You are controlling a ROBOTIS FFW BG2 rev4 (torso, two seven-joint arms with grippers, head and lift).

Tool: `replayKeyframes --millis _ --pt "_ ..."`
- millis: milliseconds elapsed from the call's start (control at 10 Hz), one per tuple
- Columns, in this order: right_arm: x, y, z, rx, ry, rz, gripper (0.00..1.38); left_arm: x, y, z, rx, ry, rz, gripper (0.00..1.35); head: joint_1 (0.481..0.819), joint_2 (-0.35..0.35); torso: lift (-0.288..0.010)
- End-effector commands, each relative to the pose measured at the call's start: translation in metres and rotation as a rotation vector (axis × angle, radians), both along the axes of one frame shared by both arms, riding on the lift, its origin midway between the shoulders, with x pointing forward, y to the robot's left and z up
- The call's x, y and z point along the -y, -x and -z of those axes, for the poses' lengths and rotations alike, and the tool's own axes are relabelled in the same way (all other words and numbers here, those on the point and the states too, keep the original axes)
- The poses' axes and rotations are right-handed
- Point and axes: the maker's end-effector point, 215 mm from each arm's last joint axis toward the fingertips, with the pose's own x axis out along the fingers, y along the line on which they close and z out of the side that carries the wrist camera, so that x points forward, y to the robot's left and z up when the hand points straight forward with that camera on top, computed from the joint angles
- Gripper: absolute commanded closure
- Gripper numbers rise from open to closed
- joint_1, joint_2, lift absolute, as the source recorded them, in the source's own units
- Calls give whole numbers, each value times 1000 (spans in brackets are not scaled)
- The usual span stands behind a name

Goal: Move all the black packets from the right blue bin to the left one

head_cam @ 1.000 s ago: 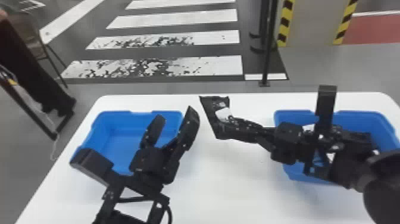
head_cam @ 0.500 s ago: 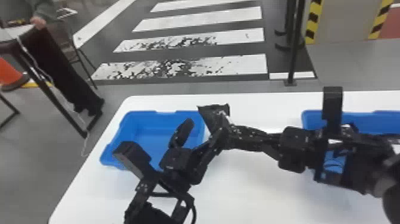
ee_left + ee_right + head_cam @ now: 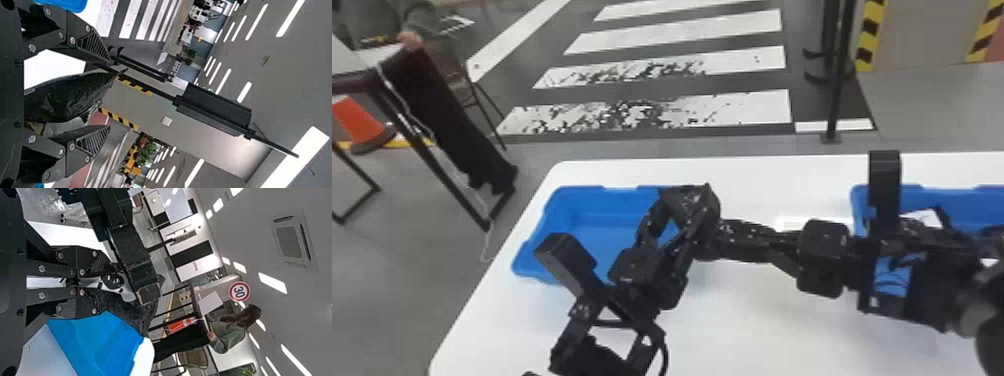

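Black packet [image 3: 66, 98] held up by the right gripper [image 3: 714, 240]. That pincer is nearly together, pinched on the packet's edge. Left gripper [image 3: 681, 212] is about half open around the same packet, one finger to each side; the left wrist view has a gap on one side of it.

In the head view, the two grippers meet by the right-hand part of the left blue bin [image 3: 592, 235]. Right blue bin [image 3: 957, 200] is on the same white table [image 3: 757, 325], partly behind the right arm; can't tell what it holds.

Writing: packet has a pale patch [image 3: 113, 281] with dark marks, too small to make out. Round sign [image 3: 239, 291] in the room behind, red ring, dark figures on white. Orange cone [image 3: 362, 125] on the floor beyond the table, beside a striped crossing [image 3: 652, 112].
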Motion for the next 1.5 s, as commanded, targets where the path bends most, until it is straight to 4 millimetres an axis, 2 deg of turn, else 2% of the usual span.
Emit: replayKeyframes --millis 0,300,400,500,600,700,800,1000,1100,1200,1300,1400 --pt "1 -6 -2 5 -8 9 1081 3 1 0 -13 -24 9 1210 695 291 -168" --pt "3 -28 -5 21 -25 52 1081 11 3 -14 22 -25 25 1211 695 275 -168" --pt "2 -35 -4 20 -30 66 1032 10 3 -19 35 -15 23 1211 695 269 -168" --pt "3 -41 -5 31 -40 81 783 6 2 -23 48 -17 13 1211 695 265 -168" --pt "8 -45 -4 31 -48 96 331 -8 -2 -24 62 -43 -21 1211 695 266 -168" --pt "20 -51 4 10 -54 125 65 -33 -14 -16 70 -82 -80 1211 695 268 -168" --pt "33 -57 7 7 -62 158 90 -72 -32 6 65 -179 -178 1211 695 277 -168" --pt "57 -69 6 16 -74 217 91 -163 -62 53 64 -416 -393 1210 695 321 -168" --pt "70 -75 5 30 -67 248 91 -187 -68 76 27 -477 -437 1136 695 347 -168" --pt "83 -77 7 34 -52 277 91 -200 -63 76 29 -506 -463 648 695 350 -168" --pt "101 -80 9 35 -27 333 91 -200 -55 63 79 -479 -478 157 695 350 -168" --pt "120 -81 7 43 -7 404 91 -190 -45 37 144 -408 -478 56 695 350 -168"
